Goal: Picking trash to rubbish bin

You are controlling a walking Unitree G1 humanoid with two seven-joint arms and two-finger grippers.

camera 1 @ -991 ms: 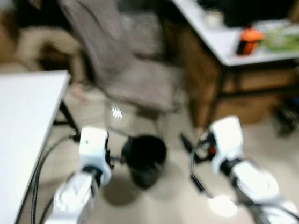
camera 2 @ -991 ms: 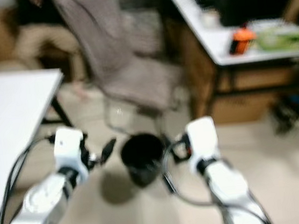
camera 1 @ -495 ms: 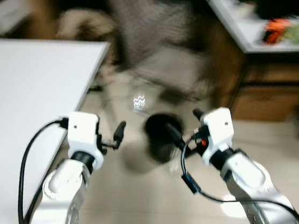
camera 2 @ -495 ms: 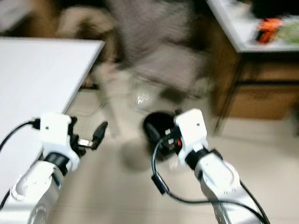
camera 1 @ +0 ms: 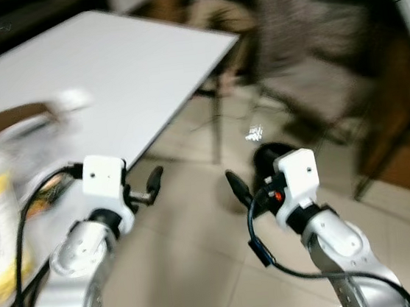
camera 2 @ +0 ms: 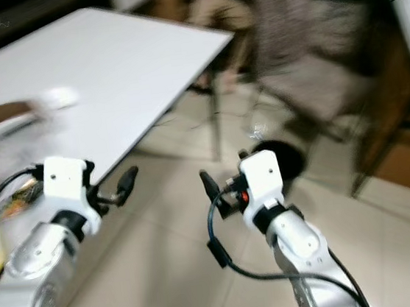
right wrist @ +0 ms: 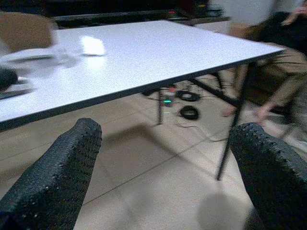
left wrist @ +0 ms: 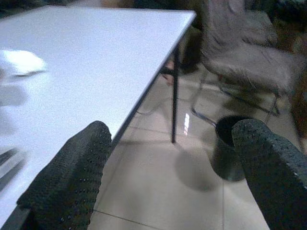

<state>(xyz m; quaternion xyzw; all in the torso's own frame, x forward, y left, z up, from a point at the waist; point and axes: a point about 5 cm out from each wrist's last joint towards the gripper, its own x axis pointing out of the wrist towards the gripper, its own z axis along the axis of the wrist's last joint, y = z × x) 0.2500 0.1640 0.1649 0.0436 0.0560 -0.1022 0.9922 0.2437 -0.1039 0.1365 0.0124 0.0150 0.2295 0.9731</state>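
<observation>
Your trash — a crumpled white wad on the white counter — lies ahead-left, nearer your left hand than your right hand, both spread empty — the black bin stands on the floor right.

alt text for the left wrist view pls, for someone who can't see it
Two open black fingers of the left gripper frame a white table beside a tiled floor. A small black rubbish bin stands on the floor past the table's corner leg, near a grey chair; a crumpled white scrap lies on the tabletop.
</observation>
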